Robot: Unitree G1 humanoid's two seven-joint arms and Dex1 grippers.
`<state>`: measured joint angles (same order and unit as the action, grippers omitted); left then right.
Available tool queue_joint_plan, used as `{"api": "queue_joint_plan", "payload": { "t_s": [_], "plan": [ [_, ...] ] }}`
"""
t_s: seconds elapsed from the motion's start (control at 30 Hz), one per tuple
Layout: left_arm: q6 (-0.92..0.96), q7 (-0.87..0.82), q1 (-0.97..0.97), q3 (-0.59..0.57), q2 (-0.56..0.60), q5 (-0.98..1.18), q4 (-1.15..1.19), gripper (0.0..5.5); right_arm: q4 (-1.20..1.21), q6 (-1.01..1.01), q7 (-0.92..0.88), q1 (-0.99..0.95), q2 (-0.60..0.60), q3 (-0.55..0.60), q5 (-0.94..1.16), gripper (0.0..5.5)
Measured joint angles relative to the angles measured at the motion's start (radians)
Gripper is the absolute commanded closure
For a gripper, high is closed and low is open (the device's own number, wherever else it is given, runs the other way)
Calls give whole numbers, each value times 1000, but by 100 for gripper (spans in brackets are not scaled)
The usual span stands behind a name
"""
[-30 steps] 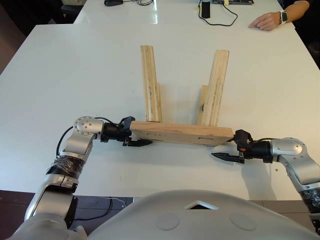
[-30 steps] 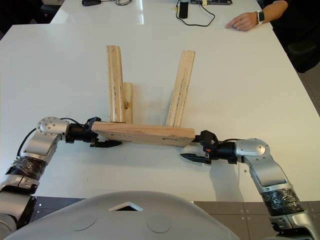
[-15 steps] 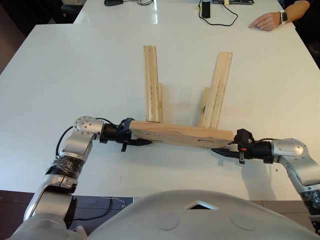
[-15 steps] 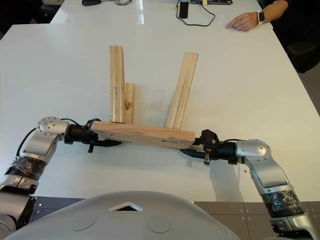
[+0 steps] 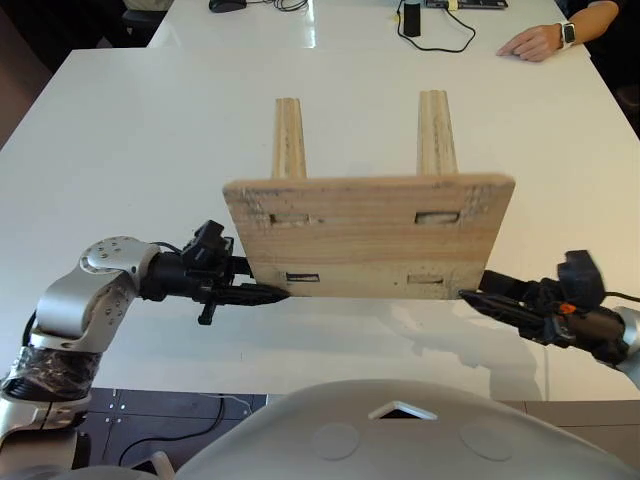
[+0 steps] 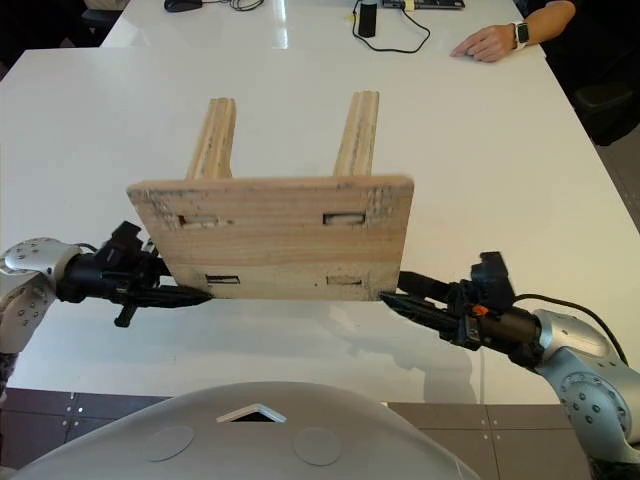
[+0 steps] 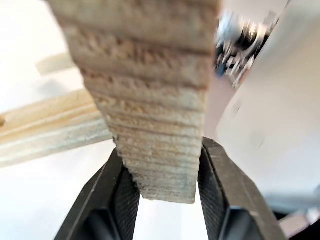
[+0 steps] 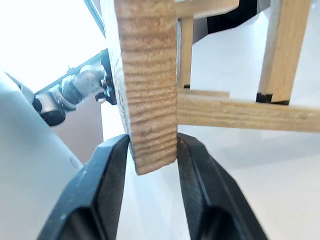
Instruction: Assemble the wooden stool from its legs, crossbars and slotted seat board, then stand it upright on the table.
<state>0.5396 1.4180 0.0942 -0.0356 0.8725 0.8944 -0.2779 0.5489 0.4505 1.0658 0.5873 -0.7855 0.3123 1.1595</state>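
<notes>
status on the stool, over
Left gripper and right gripper shut on seat board, lower corners. Legs pointing away. Nothing in the way.

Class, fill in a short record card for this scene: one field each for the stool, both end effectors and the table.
stool: assembled, seat board facing the camera, legs pointing away
left end effector: shut on the seat board's lower left corner
right end effector: shut on its lower right corner
table: white, beneath the stool
</notes>
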Motion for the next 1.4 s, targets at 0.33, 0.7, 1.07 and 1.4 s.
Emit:
{"api": "queue_joint_plan", "payload": {
  "t_s": [0.33, 0.7, 1.07, 1.4],
  "plan": [
    [169, -490, -24, -5, -106, 487, -141, 394, 112, -161, -463, -56, 187, -27, 436, 406],
    [260, -966, -231, 25, -262, 708, -98, 394, 102, -285, -915, -260, 374, -134, 452, 406],
    [322, -1344, -429, 40, -384, 888, 46, 394, 28, -332, -1396, -570, 462, -178, 428, 406],
    [162, -1617, -656, 25, -551, 811, 307, 386, -90, -312, -1620, -762, 457, -235, 354, 405]
  ]
}}
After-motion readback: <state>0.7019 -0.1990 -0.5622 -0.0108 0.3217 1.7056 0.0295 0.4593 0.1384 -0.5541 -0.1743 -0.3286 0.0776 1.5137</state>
